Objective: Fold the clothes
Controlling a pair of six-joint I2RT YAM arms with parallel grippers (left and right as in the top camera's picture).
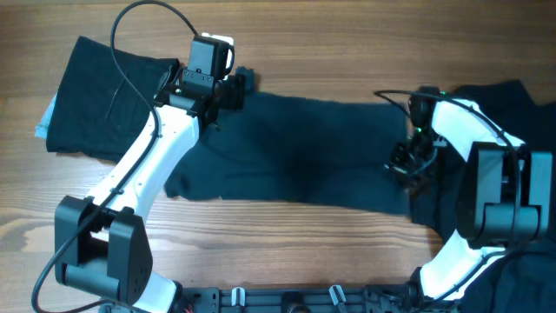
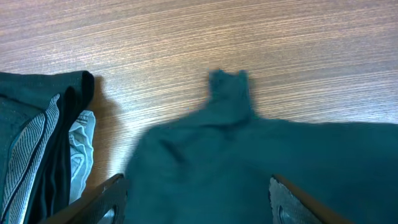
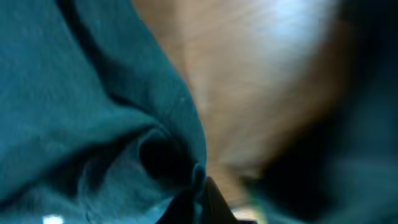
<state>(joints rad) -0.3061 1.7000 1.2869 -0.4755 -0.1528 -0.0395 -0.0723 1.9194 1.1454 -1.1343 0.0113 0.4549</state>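
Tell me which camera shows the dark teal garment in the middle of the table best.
The overhead view: the dark teal garment shows nearly whole, spread flat. The left wrist view shows only one edge; the right wrist view, a blurred close fold.

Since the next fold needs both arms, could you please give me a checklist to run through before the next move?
1. Left gripper holding the teal garment: not ok; jaws wide apart over its corner.
2. Right gripper holding the garment: ok; shut on a bunched edge, though the view is blurred.
3. Garment spread flat on the table: ok.
4. Folded stack clear of the garment: ok; bare wood shows between them.
5. Dark pile clear of the garment: cannot tell; the right arm hides the boundary.
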